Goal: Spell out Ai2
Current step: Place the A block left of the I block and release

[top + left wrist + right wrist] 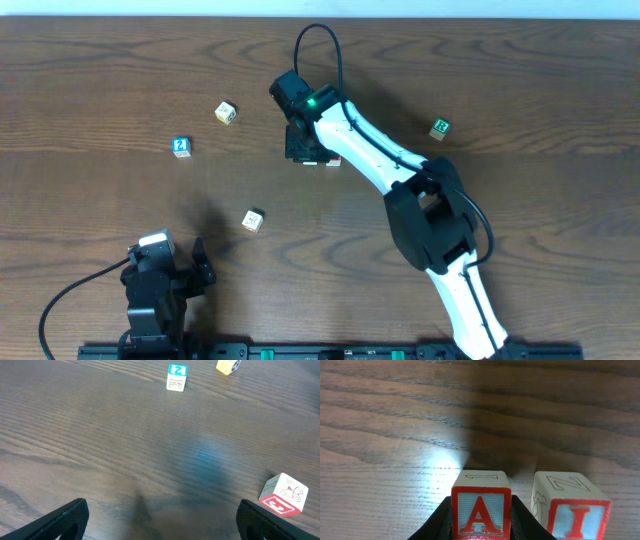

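My right gripper (481, 527) is shut on a red-bordered A block (481, 505), held at the table surface. A red-bordered I block (572, 507) stands just to its right with a small gap. In the overhead view the right gripper (303, 148) is at the upper middle, mostly hiding the A block, with the I block (333, 160) beside it. A blue 2 block (180, 146) lies at the left and shows far off in the left wrist view (176, 376). My left gripper (192, 265) is open and empty near the front left (162, 527).
A yellow-edged block (226, 112) lies at the back left (227, 365). A white block with a red face (252, 220) lies right of the left gripper (283, 494). A green block (440, 127) lies at the right, beyond the right arm.
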